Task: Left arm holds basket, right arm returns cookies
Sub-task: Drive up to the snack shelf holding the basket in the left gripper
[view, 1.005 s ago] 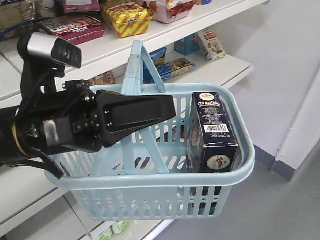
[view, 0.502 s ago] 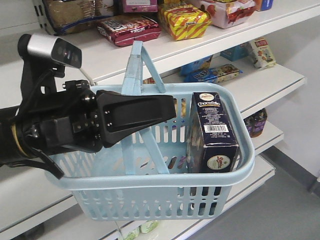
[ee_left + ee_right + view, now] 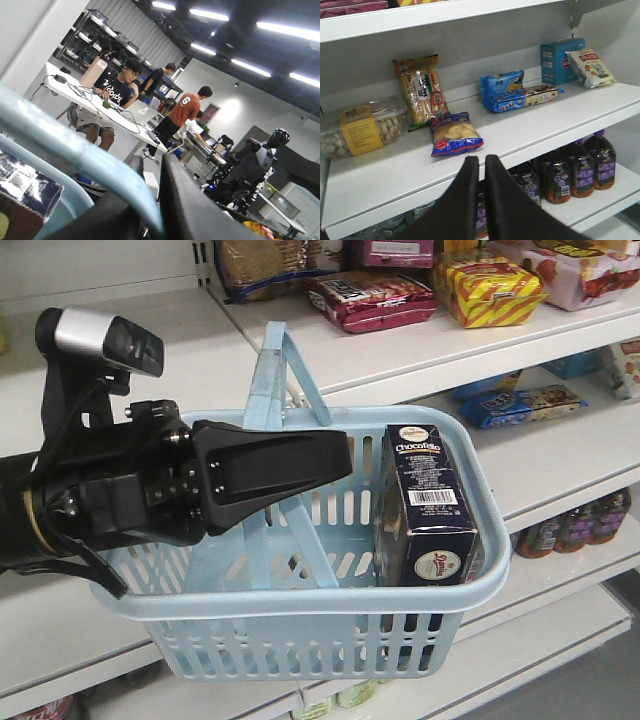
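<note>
One cookies [image 3: 428, 505] box sits in the basket [image 3: 300, 615] (unreturned); left arm [image 3: 225, 475] clamps a handle, right gripper [image 3: 481, 172] closed, empty.

The tool [image 3: 150, 210] grips the pale blue basket [image 3: 60, 145] handle, the cookies [image 3: 25, 187] box corner lower left.

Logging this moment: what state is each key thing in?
left gripper: shut on the basket's handles.
right gripper: shut, holding nothing.
basket: hanging level from its handles.
handles: swung up.
cookies: upright in the basket's right end.
</note>
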`<state>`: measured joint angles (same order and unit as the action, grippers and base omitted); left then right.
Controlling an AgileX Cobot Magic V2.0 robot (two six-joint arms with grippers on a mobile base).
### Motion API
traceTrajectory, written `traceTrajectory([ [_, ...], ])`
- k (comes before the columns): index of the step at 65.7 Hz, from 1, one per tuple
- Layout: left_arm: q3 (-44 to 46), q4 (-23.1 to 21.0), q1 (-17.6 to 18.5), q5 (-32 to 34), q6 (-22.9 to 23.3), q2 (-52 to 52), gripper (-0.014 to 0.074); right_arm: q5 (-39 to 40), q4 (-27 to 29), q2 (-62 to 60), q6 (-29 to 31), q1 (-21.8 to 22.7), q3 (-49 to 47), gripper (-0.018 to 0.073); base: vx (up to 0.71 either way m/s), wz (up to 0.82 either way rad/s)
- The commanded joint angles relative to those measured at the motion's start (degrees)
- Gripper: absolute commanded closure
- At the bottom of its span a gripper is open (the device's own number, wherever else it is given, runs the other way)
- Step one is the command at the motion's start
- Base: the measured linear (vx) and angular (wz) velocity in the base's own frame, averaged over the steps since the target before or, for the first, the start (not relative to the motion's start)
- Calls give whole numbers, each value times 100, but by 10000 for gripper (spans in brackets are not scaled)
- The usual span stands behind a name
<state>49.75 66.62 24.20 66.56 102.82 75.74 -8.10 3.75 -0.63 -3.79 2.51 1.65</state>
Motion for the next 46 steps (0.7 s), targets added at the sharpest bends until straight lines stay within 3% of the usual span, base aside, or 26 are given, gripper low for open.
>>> traceTrajectory([
  [1, 173, -614, 26, 571, -119, -182, 596, 432, -33, -4, 31, 10, 99, 562, 0, 31],
  [46, 173, -614, 26, 571, -119, -182, 596, 432, -33, -4, 31, 10, 99, 562, 0, 27],
])
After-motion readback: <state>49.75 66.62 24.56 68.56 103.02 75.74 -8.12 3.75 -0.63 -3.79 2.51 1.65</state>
